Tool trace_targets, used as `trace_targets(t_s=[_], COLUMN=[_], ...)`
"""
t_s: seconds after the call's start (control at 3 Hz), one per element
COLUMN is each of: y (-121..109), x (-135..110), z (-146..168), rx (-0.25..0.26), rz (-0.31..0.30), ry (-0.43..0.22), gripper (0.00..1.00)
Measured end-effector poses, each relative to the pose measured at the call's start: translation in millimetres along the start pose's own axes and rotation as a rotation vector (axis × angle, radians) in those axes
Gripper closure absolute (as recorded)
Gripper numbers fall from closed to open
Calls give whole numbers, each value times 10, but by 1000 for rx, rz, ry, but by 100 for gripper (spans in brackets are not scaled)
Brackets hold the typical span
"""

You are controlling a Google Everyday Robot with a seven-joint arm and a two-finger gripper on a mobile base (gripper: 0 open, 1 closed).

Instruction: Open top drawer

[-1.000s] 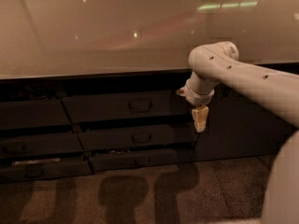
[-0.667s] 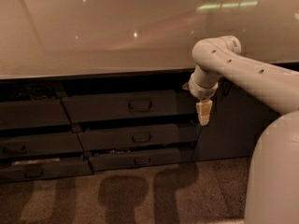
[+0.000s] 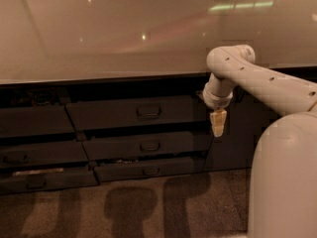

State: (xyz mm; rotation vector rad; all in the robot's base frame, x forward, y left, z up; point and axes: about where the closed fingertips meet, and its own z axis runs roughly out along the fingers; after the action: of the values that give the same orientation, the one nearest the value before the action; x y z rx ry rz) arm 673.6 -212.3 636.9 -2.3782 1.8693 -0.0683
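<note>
Hand (image 3: 218,125) hangs from the pale arm (image 3: 262,81), pointing down, just below the front edge of the desk (image 3: 124,38). Its fingers are wide open and grip nothing. Top drawer (image 3: 109,114) sits directly under the desk edge, above two narrower drawers (image 3: 119,147). The hand is level with the top drawer's front, just past its right end and in front of the dark cabinet door (image 3: 235,138). The drawer's handle (image 3: 148,111) lies well to the left of the hand, untouched

Dark grey top drawer (image 3: 109,114), small central loop handle (image 3: 148,112); tool (image 3: 218,125) just beside its right end.
</note>
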Motion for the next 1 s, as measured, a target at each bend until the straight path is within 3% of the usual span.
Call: trace_targets(t_s=[0.33, 1.0], y=[0, 0], x=[0, 0], z=[0, 1], rx=[0, 0], rz=[0, 0], ry=[0, 0], gripper=[2, 48])
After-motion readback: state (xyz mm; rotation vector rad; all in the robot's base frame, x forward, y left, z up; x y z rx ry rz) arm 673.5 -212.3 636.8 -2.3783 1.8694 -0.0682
